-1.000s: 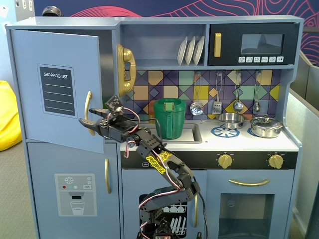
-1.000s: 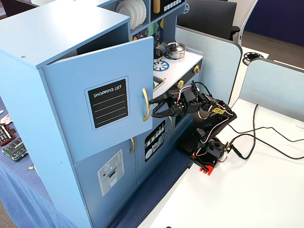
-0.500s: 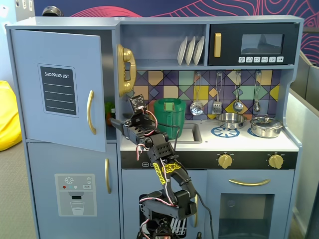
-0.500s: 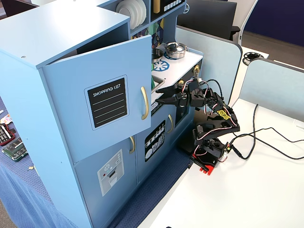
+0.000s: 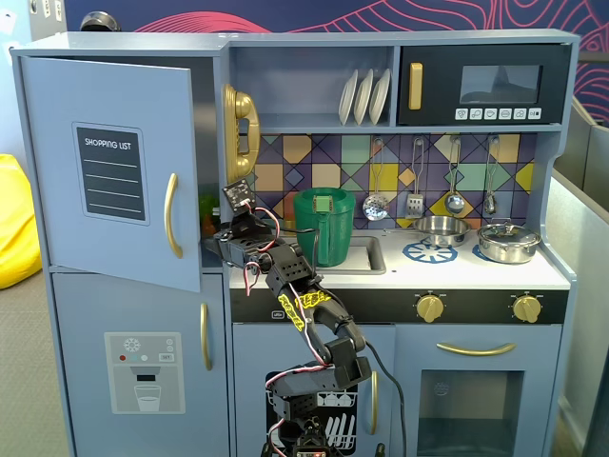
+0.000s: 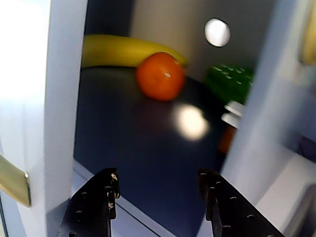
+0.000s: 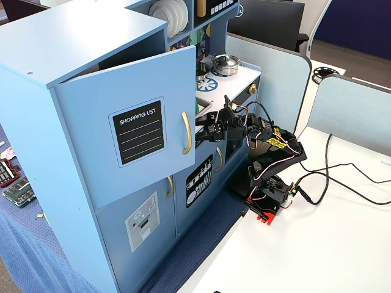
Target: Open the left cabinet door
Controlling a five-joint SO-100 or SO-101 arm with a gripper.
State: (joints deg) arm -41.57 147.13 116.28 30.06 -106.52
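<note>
The left cabinet door is blue-grey with a black "SHOPPING LIST" panel and a curved gold handle. It stands partly open, swung outward; it also shows in the other fixed view. My gripper is at the gap beside the door's free edge, open and empty, also seen in the other fixed view. In the wrist view the black fingers frame the dark shelf, the gripper between the door edge and the cabinet frame. Inside lie a banana, an orange and a green item.
Below is the door with a printed ice dispenser. A gold phone hangs right of the opening. A green pitcher stands in the sink, pots on the stove. The arm's base sits on a white table with cables.
</note>
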